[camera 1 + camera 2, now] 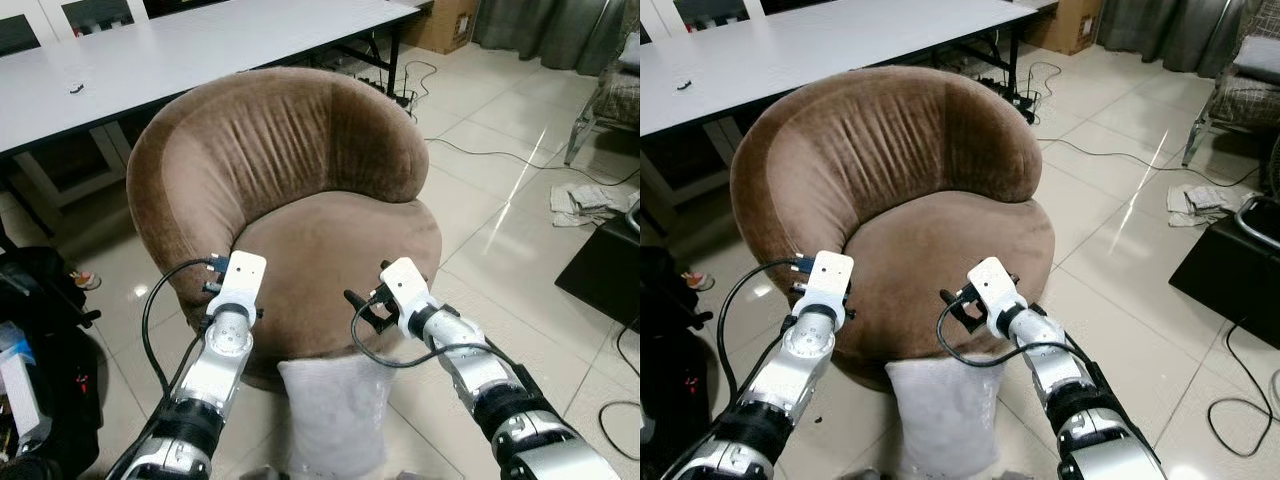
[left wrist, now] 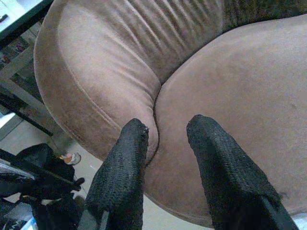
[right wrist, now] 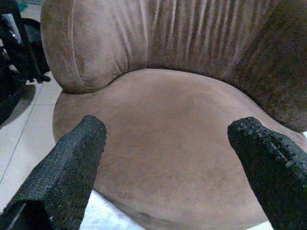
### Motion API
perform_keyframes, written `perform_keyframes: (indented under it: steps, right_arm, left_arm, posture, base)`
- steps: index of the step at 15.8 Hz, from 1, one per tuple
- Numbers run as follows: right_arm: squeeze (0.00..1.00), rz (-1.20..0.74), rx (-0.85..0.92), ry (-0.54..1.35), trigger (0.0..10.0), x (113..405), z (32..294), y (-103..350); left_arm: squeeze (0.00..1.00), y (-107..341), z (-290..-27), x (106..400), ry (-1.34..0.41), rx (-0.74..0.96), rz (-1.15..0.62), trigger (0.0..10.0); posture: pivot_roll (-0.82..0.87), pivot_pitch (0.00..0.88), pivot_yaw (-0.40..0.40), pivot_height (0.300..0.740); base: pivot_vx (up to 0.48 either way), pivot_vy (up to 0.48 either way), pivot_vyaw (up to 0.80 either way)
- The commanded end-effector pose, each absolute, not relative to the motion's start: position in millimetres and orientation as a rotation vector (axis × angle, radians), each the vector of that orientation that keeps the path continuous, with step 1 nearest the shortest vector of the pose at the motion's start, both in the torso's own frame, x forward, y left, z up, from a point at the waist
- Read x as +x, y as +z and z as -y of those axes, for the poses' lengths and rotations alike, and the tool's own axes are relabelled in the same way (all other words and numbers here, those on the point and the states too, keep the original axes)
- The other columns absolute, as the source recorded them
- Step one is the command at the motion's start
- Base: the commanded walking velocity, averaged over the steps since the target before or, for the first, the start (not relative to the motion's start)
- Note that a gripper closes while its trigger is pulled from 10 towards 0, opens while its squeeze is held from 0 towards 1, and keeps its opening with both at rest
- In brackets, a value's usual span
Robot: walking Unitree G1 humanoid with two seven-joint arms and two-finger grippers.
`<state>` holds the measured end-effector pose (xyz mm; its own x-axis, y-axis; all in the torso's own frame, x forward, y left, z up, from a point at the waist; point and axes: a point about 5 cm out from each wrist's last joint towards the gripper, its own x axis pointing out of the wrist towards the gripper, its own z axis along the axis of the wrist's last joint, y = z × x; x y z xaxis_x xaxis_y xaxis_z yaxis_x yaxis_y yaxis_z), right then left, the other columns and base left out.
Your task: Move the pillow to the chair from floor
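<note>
Task status: not yet completed. The pillow (image 1: 333, 412) stands on the floor (image 1: 500, 230), leaning against the front edge of the chair (image 1: 300, 190) at 6 o'clock from the seat, between the two arms. The seat carries nothing. The left gripper (image 2: 165, 143) hovers over the seat edge at 7 o'clock, fingers moderately apart, holding nothing. The right gripper (image 3: 168, 153) hovers at 5 o'clock, fingers spread wide, also holding nothing. Remaining steps, by judgement: grasp the pillow, lift it, and set it on the seat.
</note>
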<state>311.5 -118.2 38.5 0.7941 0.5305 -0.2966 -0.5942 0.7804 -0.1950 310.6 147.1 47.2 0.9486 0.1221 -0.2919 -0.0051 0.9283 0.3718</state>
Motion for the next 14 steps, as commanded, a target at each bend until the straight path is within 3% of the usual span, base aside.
perform_keyframes:
  steps: [1, 7, 14]
  right_arm:
    - [0.00, -0.224, -0.275, 0.617, 10.0, 309.2, 117.4, 37.9]
    - [0.00, -0.223, -0.296, 0.630, 10.0, 308.8, 115.5, 38.0]
    - [0.00, -0.220, -0.311, 0.642, 10.0, 310.0, 118.2, 40.4]
  left_arm:
    - [0.00, 46.4, -148.2, 310.9, 0.069, 0.398, -0.320, 10.0]
    - [0.00, 44.3, -146.8, 309.4, 0.084, 0.393, -0.323, 10.0]
    - [0.00, 43.4, -154.4, 309.7, 0.114, 0.378, -0.330, 10.0]
  posture:
    - [-0.12, 0.000, 0.069, 0.655]
    - [-0.11, 0.000, 0.050, 0.595]
    - [-0.11, 0.000, 0.040, 0.580]
  base:
    - [0.000, 0.000, 0.00]
    - [0.000, 0.000, 0.00]
    - [0.000, 0.000, 0.00]
